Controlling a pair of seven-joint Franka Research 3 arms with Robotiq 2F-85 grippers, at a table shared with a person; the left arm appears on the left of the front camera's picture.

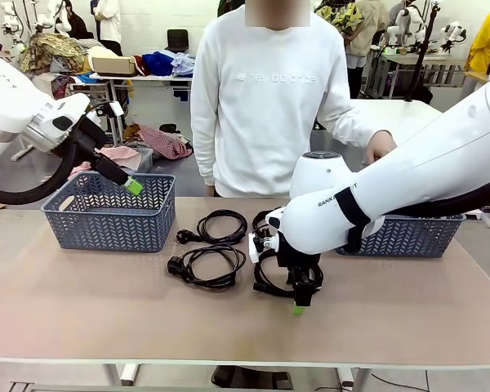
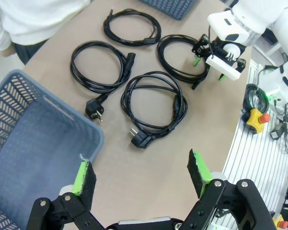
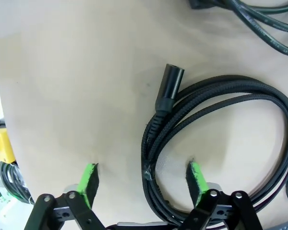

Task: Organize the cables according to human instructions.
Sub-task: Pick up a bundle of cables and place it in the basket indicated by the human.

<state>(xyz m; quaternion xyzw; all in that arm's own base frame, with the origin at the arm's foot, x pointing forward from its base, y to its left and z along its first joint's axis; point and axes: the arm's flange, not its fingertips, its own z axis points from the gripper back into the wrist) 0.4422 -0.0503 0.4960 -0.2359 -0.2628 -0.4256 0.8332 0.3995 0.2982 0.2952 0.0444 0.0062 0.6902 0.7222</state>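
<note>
Four black cables lie coiled on the table. In the front view I see one coil [image 1: 221, 225] at the back, one [image 1: 204, 266] in front of it, and a third [image 1: 264, 279] beside my right arm. My right gripper [image 1: 298, 305] is down at the table on this third coil. In its wrist view the open right gripper [image 3: 141, 178] straddles the braided cord [image 3: 150, 158] near a cylindrical plug [image 3: 170, 84]. My left gripper [image 1: 133, 186] hangs open over the left basket [image 1: 106, 220]. Its own view shows the left gripper [image 2: 140, 172] and all four coils [image 2: 153, 103].
A second grey basket [image 1: 412, 237] stands at the right behind my right arm, with the person's hand [image 1: 380, 145] at its far rim. The person stands at the far edge in a white sweatshirt. A yellow stop button [image 2: 257, 117] sits off the table's side.
</note>
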